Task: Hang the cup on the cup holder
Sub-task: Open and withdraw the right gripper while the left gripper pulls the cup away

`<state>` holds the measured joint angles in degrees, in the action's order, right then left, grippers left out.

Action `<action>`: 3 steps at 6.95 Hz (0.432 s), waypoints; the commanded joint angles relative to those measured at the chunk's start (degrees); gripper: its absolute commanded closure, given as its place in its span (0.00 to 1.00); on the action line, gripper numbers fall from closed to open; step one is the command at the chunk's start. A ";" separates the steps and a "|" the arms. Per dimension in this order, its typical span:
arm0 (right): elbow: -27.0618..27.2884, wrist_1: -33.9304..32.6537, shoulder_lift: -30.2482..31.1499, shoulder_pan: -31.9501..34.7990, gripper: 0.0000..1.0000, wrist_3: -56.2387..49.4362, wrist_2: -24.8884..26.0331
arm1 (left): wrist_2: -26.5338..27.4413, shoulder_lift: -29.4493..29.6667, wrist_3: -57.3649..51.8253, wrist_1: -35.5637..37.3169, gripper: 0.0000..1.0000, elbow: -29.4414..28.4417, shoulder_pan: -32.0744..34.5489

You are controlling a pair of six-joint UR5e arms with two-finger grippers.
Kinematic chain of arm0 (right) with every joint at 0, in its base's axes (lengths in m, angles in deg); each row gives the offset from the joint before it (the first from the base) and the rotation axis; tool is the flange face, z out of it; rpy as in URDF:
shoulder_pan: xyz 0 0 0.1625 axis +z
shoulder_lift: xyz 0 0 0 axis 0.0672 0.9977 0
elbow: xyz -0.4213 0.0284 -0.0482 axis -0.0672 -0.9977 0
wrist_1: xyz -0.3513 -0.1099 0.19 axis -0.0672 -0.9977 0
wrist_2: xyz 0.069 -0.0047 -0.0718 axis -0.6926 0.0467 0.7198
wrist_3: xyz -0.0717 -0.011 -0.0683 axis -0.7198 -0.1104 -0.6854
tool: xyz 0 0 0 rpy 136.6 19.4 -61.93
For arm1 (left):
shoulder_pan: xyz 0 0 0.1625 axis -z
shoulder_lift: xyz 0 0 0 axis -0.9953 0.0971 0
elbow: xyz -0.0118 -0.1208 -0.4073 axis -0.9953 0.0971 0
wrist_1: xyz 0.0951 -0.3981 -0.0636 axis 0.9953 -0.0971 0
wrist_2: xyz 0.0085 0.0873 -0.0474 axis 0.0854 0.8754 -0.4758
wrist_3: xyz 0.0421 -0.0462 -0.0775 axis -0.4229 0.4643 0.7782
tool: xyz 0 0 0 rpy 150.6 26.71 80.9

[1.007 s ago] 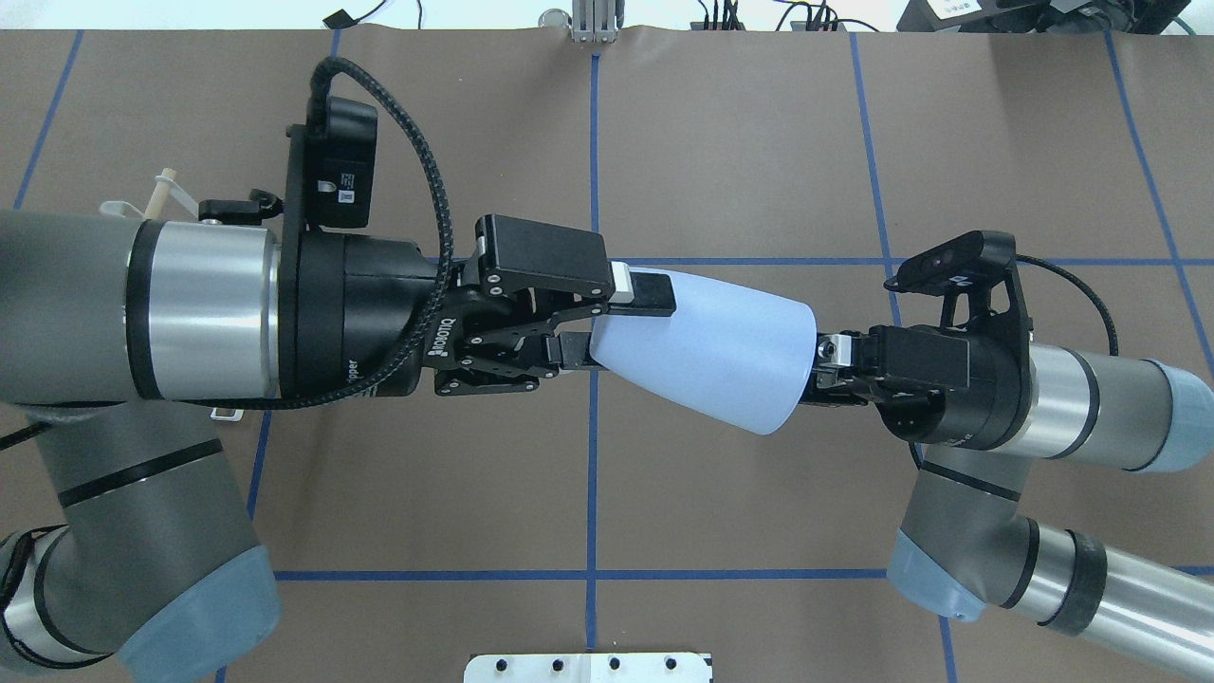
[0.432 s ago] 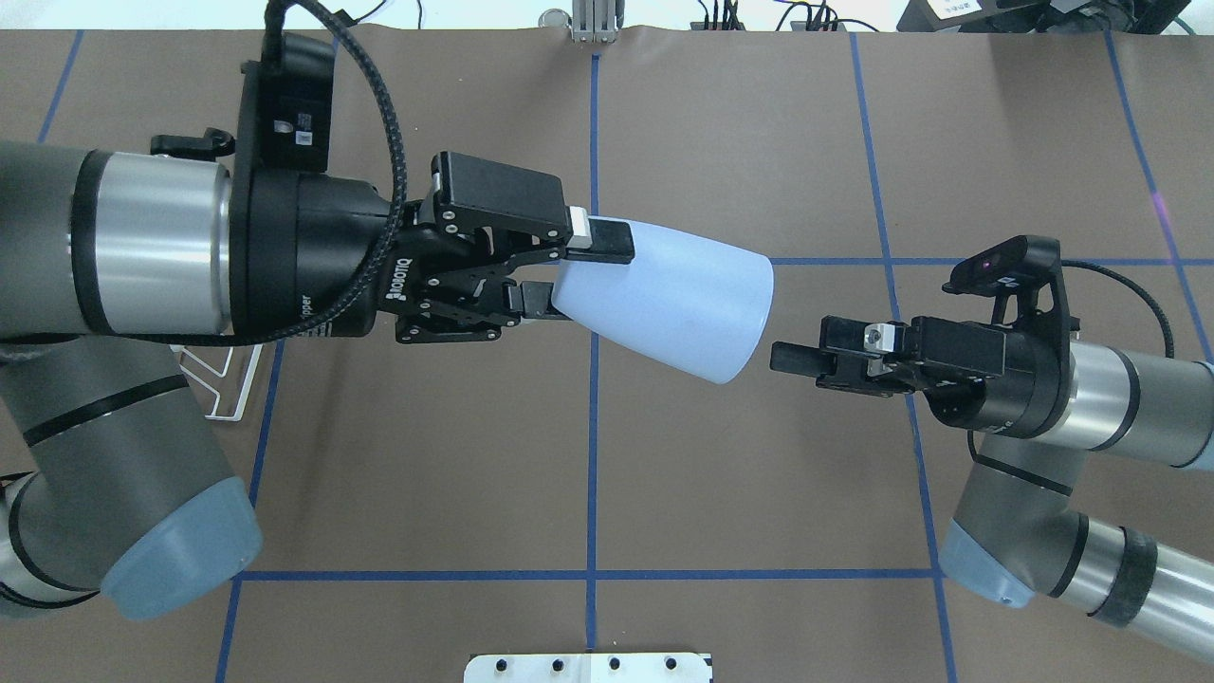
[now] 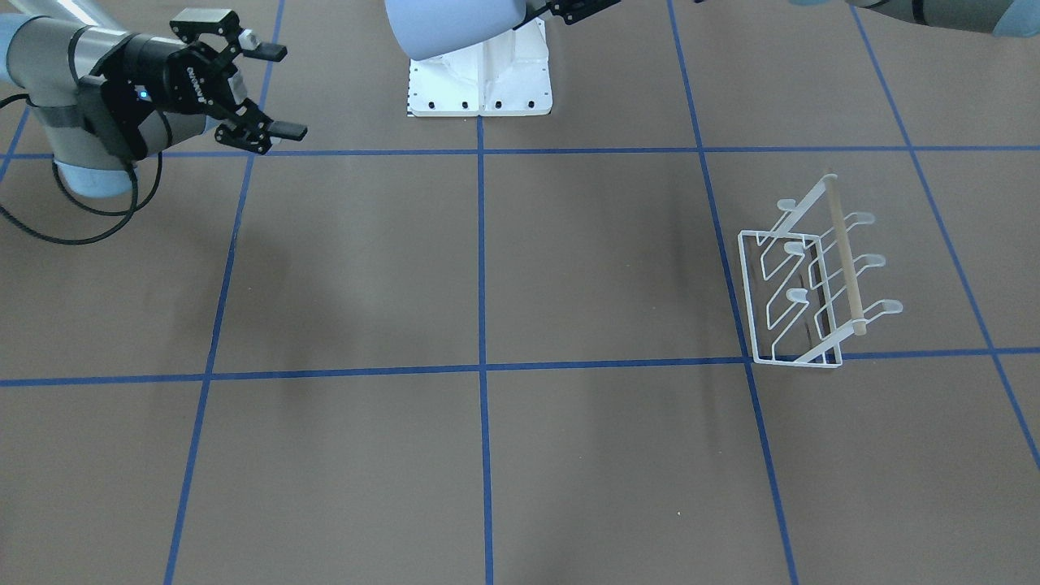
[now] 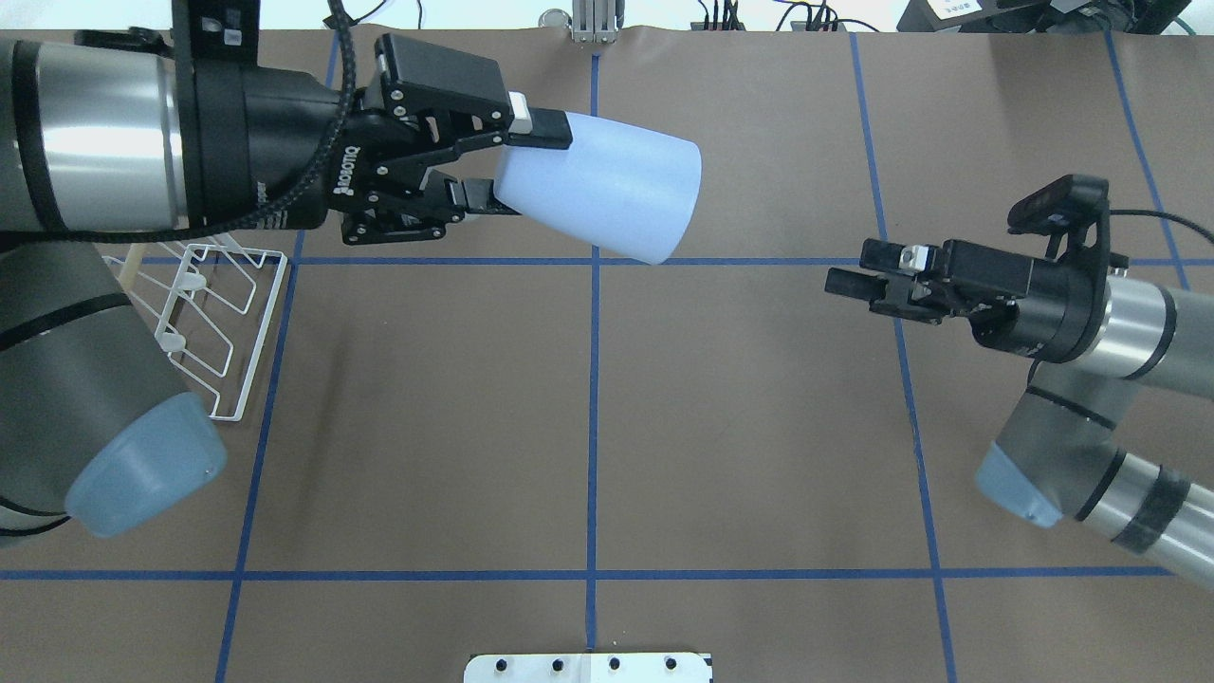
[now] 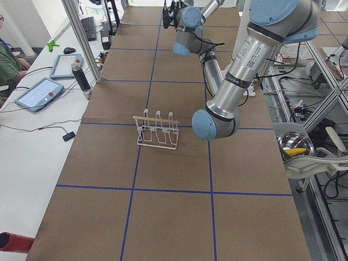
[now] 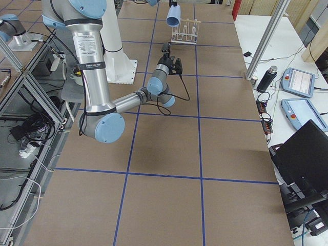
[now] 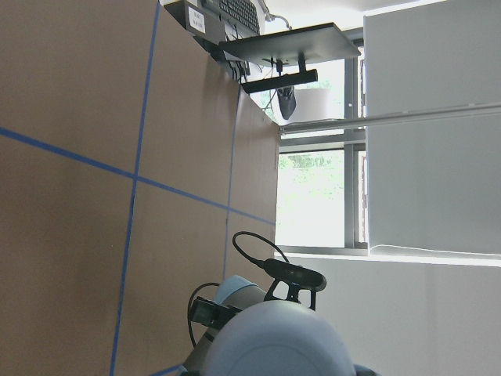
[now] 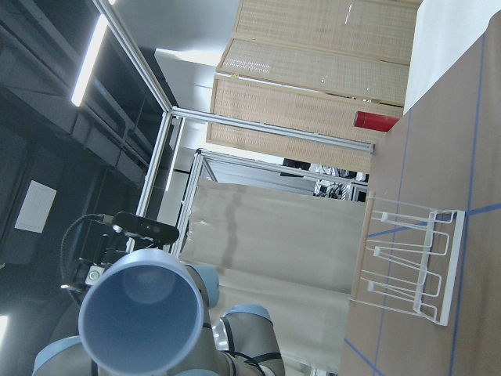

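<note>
The left arm is covering the far half of the rack (image 4: 223, 323) in the overhead view, leaving only a few prongs and part of the base frame showing. The front-facing view is showing the whole rack (image 3: 845, 260) standing upright on the desk (image 3: 569, 455), wooden rod on top, but it is cutting the cup (image 3: 455, 24) off at the upper edge and showing almost nothing of the left pincer.

From overhead, the left pincer (image 4: 512, 161) is clenching the narrow base end of the cup (image 4: 607, 190), one finger lying on its upper side and the other below. The cup is hanging sideways in the air, off to the side of the rack, its mouth pointing away from the rack.

The right pincer (image 4: 854, 270) is holding nothing, its fingers spread, well apart from the cup's mouth and far across the desk from the rack.

The right wrist camera is looking straight into the cup's open mouth (image 8: 141, 313), with the rack (image 8: 407, 266) beyond; the left wrist camera is catching only the rounded base (image 7: 274, 341).
</note>
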<state>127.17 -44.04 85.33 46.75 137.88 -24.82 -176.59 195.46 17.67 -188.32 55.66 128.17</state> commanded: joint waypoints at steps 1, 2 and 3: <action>-5.62 -13.05 -4.16 15.74 0.00 -4.37 -15.75 | 0.19 -1.38 -9.14 10.33 1.00 0.25 3.87; -5.19 -24.74 -4.37 20.95 0.00 -14.33 -21.16 | 0.28 -1.56 -14.67 15.78 1.00 0.68 5.20; -5.62 -33.55 -3.85 24.05 0.00 -24.09 -21.39 | 0.45 -3.04 -18.99 18.97 1.00 0.69 6.51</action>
<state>121.98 -66.57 81.48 65.98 124.29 -43.34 -176.30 193.65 4.01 -173.97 56.21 133.12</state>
